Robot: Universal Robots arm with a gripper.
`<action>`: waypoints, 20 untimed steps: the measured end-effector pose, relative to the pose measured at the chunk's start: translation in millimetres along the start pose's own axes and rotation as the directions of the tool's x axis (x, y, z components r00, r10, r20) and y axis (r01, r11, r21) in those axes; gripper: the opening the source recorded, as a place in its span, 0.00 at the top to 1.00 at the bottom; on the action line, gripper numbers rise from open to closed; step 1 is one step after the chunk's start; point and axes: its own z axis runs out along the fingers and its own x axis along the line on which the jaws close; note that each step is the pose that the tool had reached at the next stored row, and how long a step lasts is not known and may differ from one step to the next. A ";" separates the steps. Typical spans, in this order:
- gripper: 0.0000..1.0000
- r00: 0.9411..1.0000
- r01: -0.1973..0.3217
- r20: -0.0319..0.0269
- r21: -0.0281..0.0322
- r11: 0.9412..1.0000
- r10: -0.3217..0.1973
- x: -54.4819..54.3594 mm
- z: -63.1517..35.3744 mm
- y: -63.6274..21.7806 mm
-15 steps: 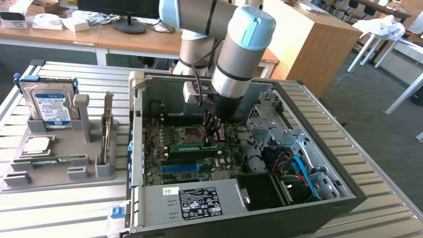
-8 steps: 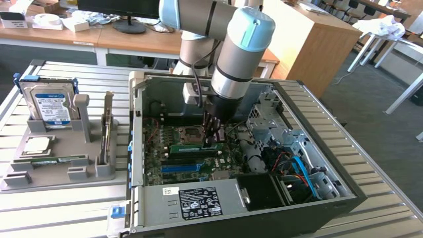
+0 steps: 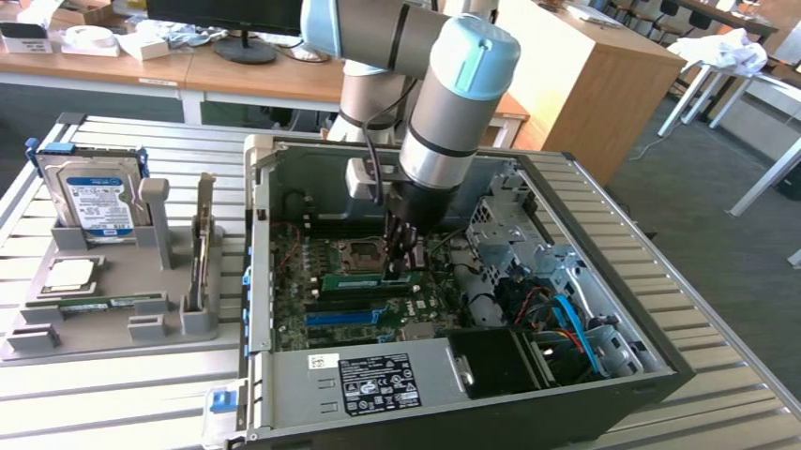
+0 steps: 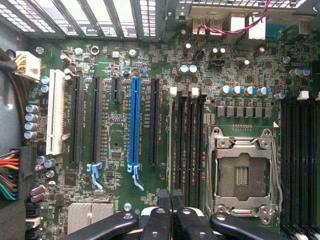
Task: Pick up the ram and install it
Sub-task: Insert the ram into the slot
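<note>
The tool (image 3: 400,266) (image 4: 171,198) is lowered into the open case (image 3: 259,272), its fingers pressed nearly together and pinching the ram (image 3: 363,278) (image 4: 173,145) near one end. The ram stands on edge at the memory slots (image 4: 189,145). Its long axis runs parallel to them and to the blue slot (image 4: 134,122), extending away from the tool toward the white latches (image 4: 173,91). Whether it is seated cannot be told. The CPU socket (image 4: 242,172) lies just beside the tool. The hard drive (image 3: 94,197) stands well apart in a tray (image 3: 113,323) on the tabletop (image 3: 126,384).
</note>
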 end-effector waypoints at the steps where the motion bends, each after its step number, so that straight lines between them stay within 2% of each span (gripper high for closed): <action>1: 0.89 1.000 0.000 0.000 0.000 1.000 0.000 -0.1 0.2 0.0; 20: 0.89 1.000 -0.013 0.001 0.000 1.000 0.013 -1.4 2.4 -0.2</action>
